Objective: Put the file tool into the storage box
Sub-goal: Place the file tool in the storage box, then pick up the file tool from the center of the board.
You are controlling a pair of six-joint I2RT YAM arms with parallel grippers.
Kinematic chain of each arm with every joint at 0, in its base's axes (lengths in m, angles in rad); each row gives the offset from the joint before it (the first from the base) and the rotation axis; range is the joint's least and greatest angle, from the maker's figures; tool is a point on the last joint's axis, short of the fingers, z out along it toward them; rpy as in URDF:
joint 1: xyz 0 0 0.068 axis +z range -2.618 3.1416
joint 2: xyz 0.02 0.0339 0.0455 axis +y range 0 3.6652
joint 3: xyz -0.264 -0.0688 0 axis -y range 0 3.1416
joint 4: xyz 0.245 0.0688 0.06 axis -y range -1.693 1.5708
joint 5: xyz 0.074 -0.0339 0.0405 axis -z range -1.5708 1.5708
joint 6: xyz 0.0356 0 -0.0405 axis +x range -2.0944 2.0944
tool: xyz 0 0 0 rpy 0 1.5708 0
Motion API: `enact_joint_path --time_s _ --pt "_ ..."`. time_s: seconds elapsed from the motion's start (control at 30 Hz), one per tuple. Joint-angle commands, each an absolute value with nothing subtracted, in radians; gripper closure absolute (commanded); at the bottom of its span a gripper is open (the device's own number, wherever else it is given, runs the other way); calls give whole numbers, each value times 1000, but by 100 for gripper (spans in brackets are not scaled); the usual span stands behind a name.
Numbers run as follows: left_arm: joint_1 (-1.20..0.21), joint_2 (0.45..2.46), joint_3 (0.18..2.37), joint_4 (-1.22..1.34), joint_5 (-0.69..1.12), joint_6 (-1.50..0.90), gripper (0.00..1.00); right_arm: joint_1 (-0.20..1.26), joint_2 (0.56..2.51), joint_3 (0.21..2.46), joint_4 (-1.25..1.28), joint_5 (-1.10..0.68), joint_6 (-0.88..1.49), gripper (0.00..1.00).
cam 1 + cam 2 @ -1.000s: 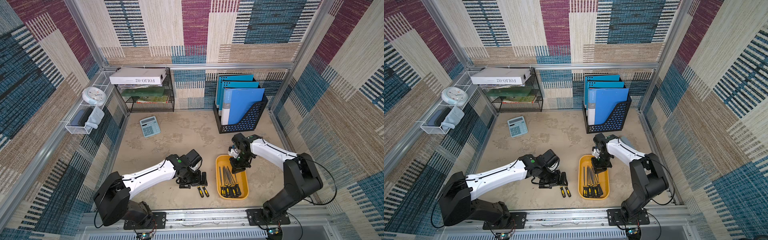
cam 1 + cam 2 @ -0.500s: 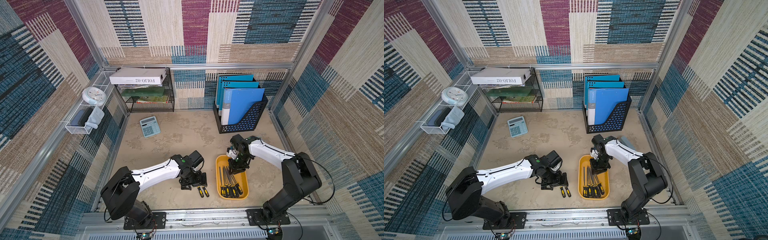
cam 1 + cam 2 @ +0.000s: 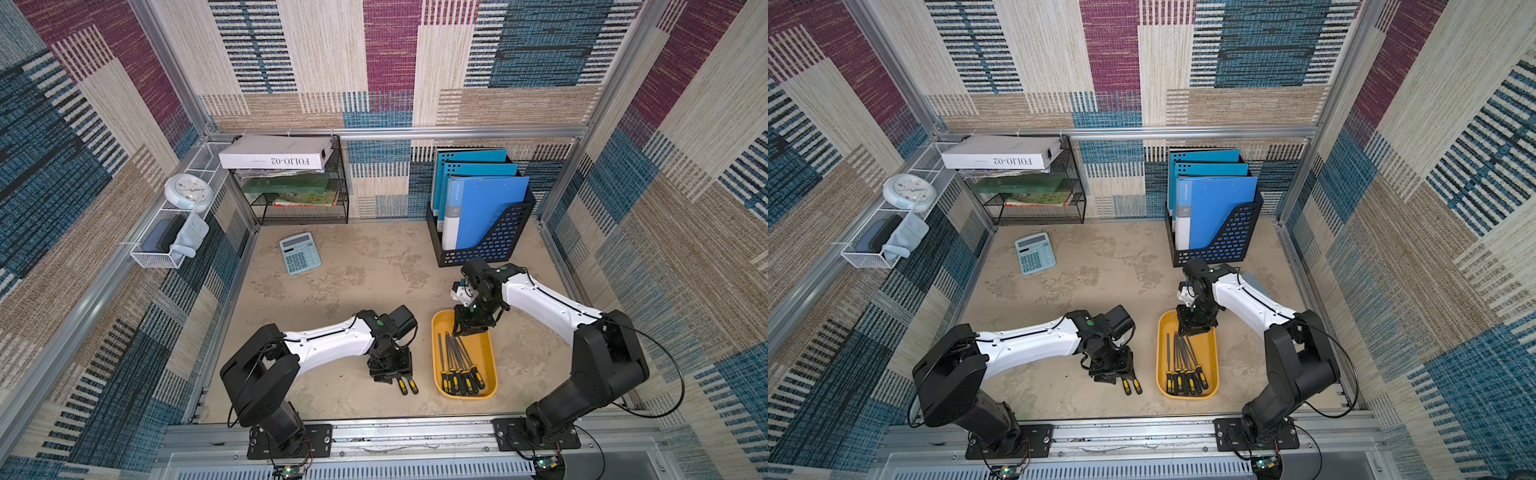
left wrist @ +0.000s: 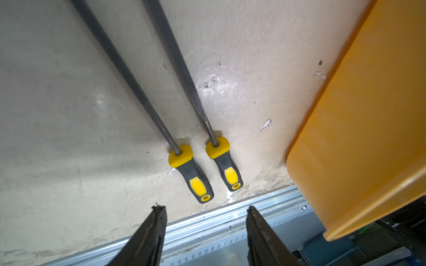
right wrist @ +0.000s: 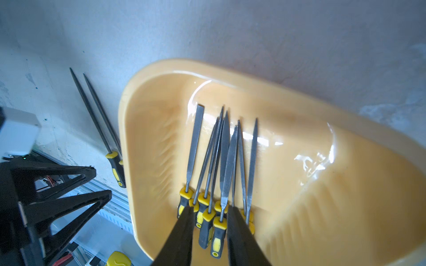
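We see the storage box (image 3: 485,357) (image 3: 1209,357), a shallow yellow-orange tray, lying flat on the mottled table (image 3: 353,282) with one short end toward the front rail (image 3: 415,432). A bundle of files (image 3: 457,365) (image 3: 1183,365) (image 5: 227,156) lies inside it, their black-and-yellow handles crowded at the rail end of the box and their grey blades fanning toward its far end, some crossing one another. Two loose files (image 3: 406,386) (image 3: 1131,386) (image 4: 191,177) lie on the table just beside the box, outside its long wall on the left arm's side, side by side and roughly parallel to that wall, not touching it. The left gripper (image 3: 392,374) (image 3: 1115,374) (image 4: 205,208) hangs over their blades beside the box, its fingers (image 4: 152,232) spread with nothing between them. The right gripper (image 3: 469,330) (image 3: 1192,330) (image 5: 208,208) stands over the far end of the box, above the blade tips, its fingers (image 5: 182,232) a narrow gap apart; in the right wrist view we make out no file pinched between them. Just beyond the far end of the box stands a black perforated holder (image 3: 494,245) with blue folders, and well apart from the box, past that end on the left arm's side, lies a pale blue calculator (image 3: 300,253).
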State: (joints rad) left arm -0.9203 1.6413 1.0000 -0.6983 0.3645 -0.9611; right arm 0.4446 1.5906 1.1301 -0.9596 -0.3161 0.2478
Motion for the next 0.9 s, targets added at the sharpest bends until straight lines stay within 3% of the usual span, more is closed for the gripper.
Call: enact_joint_path --time_s 0.0,0.37,0.53,0.63,0.7,0.87 --pt "-934 1675 1018 -738 354 -955 48 446 1585 1134 -979 -330 254 70" --pt "-946 1752 1051 -774 306 -957 55 445 1577 1124 -973 -331 243 71" --pt "-946 1797 1070 -803 282 -948 63 446 1580 1129 -967 -339 238 71" --pt "-946 1802 1071 -816 280 -937 75 446 1583 1129 -966 -342 238 71" --pt "-946 1794 1069 -839 269 -927 89 446 1585 1130 -963 -347 238 71" --pt "-944 1737 1059 -888 268 -905 97 448 1587 1135 -952 -378 236 71"
